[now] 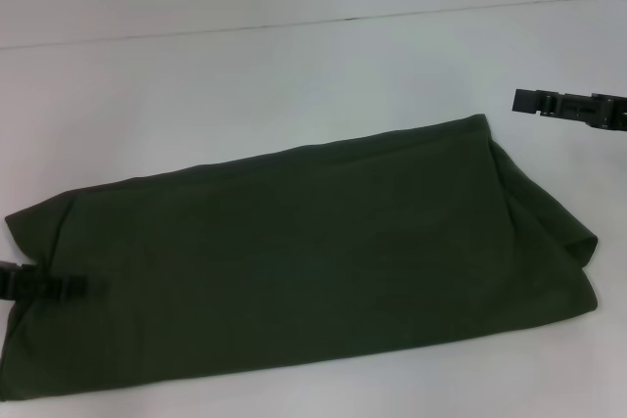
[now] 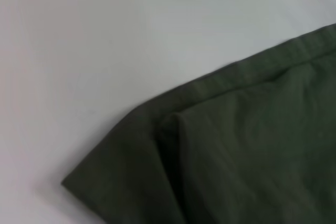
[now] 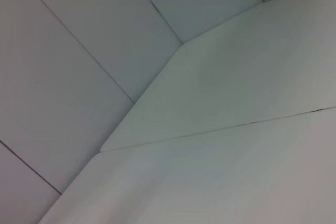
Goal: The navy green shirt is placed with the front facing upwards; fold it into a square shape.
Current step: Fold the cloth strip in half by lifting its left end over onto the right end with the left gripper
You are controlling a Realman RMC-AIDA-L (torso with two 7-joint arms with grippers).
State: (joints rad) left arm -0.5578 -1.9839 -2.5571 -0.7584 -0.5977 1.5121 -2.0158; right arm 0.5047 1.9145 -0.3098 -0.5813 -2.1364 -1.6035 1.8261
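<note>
Left gripper (image 1: 69, 286) over the folded navy green shirt (image 1: 313, 252) — right gripper (image 1: 524, 101) clear; jaws' state untellable.

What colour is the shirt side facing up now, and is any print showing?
Plain dark olive green; no print shows on the navy green shirt. The head view shows it best.

Navy green shirt (image 1: 294, 261): soft woven or knit cloth, matt, no sheen, faint creases; stitched hem band visible along one edge in the left wrist view. Table (image 1: 245, 75): smooth white surface, matt to faintly satin, thin dark seam across. Left gripper (image 1: 44, 286) and right gripper (image 1: 563, 105): black, hard, dull-finish parts, likely plastic.
</note>
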